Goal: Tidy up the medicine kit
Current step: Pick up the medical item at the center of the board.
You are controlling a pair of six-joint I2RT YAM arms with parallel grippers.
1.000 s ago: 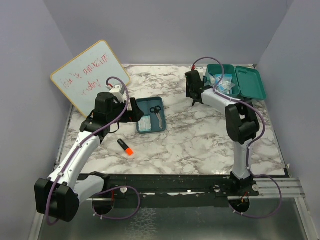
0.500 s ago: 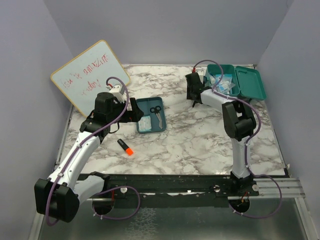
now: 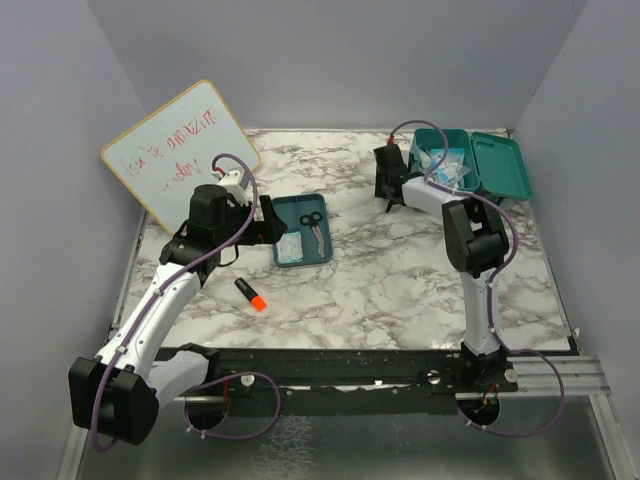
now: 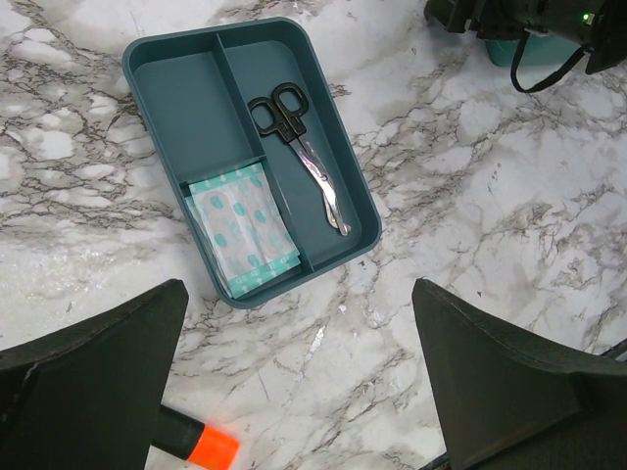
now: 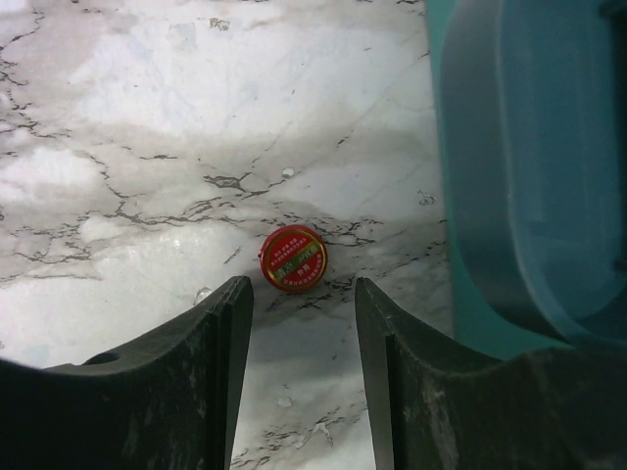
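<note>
The medicine kit (image 3: 470, 165) stands at the back right, a teal box with its lid swung open and packets inside; its wall (image 5: 529, 166) fills the right of the right wrist view. A small red round tin (image 5: 293, 258) lies on the marble beside the kit. My right gripper (image 5: 304, 315) is open above the marble, and the tin sits just beyond its fingertips with nothing between them. In the top view the right gripper (image 3: 386, 188) hangs left of the kit. My left gripper (image 4: 299, 333) is wide open and empty, near the tray's left edge.
A shallow teal divided tray (image 4: 167, 98) holds black scissors (image 4: 299, 147) and bandage packets (image 4: 242, 230). An orange-tipped highlighter (image 4: 201, 446) lies in front of it. A whiteboard (image 3: 180, 150) leans at the back left. Purple walls enclose the table.
The right arm's elbow has shifted a little to the left and back, nudging its gripper slightly toward the kit. The left arm has not moved.
</note>
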